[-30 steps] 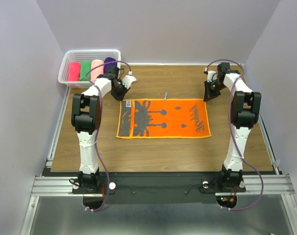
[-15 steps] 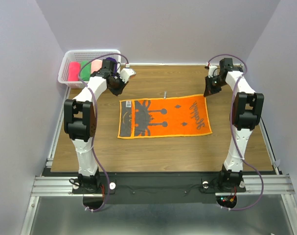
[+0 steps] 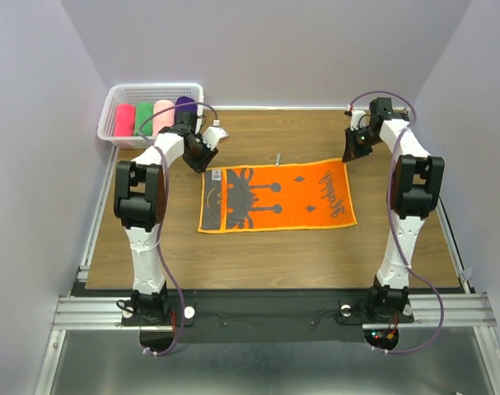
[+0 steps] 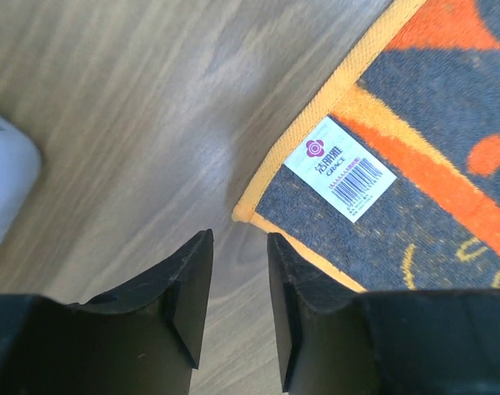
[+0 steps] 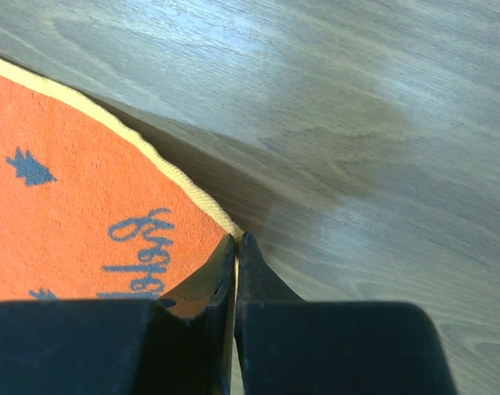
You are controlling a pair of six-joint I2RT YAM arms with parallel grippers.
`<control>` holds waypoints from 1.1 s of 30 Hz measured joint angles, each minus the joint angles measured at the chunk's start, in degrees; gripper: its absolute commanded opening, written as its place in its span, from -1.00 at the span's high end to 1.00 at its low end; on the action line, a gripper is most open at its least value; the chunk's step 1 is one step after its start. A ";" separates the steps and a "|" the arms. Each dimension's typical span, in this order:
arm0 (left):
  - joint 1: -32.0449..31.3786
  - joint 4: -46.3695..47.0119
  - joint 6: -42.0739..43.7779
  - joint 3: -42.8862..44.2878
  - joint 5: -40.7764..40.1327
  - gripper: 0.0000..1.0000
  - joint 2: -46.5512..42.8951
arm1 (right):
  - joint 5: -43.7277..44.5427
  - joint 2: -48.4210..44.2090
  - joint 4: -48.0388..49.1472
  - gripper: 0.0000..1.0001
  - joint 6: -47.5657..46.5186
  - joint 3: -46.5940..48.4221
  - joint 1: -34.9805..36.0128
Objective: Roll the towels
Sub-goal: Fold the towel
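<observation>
The orange towel (image 3: pixel 274 197) with dark print lies flat in the middle of the table; its far right corner is lifted. My right gripper (image 3: pixel 351 154) is shut on that corner; the right wrist view shows the towel's cream edge (image 5: pixel 192 193) pinched between the closed fingers (image 5: pixel 221 271). My left gripper (image 3: pixel 202 155) is open and empty just off the far left corner; the left wrist view shows that corner (image 4: pixel 243 214) and its white barcode label (image 4: pixel 340 169) just ahead of the fingers (image 4: pixel 192 280). The hot-pink towel lies rolled in the basket (image 3: pixel 124 120).
A white basket (image 3: pixel 151 89) at the far left corner holds hot-pink, green (image 3: pixel 144 118), pale pink (image 3: pixel 163 113) and purple (image 3: pixel 185 104) rolls. A small grey object (image 3: pixel 278 158) lies on the table beyond the towel. A white object (image 4: pixel 2 181) shows at the left edge of the left wrist view.
My right gripper took hold of the towel's far right corner and lifted it back. My left gripper swung up toward the basket, then came back down near the far left corner.
</observation>
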 measured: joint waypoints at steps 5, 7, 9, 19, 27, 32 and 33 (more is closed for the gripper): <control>0.07 -0.76 -0.02 0.04 -0.61 0.10 2.64 | 0.00 0.00 0.00 0.99 0.00 0.00 0.00; 0.11 -0.85 -0.04 0.09 -0.61 0.10 3.08 | 0.00 0.00 0.02 0.99 0.00 0.00 0.00; 0.15 -0.90 -0.09 0.22 -0.61 0.10 3.13 | 0.00 0.00 0.02 0.99 0.00 0.00 0.00; 0.35 -1.88 -0.35 2.73 0.70 0.08 3.96 | 0.00 0.00 0.00 0.99 -0.02 0.00 0.00; 0.35 -2.23 -0.46 3.10 1.99 0.08 3.96 | 0.00 0.00 0.02 0.99 -0.02 -0.02 0.00; 0.35 -2.05 -0.52 3.10 1.95 0.12 4.92 | 0.02 0.00 0.02 0.99 -0.02 -0.02 0.00; 0.35 -1.97 -0.55 3.10 1.95 0.13 5.16 | 0.02 0.00 0.00 0.99 -0.02 -0.02 0.00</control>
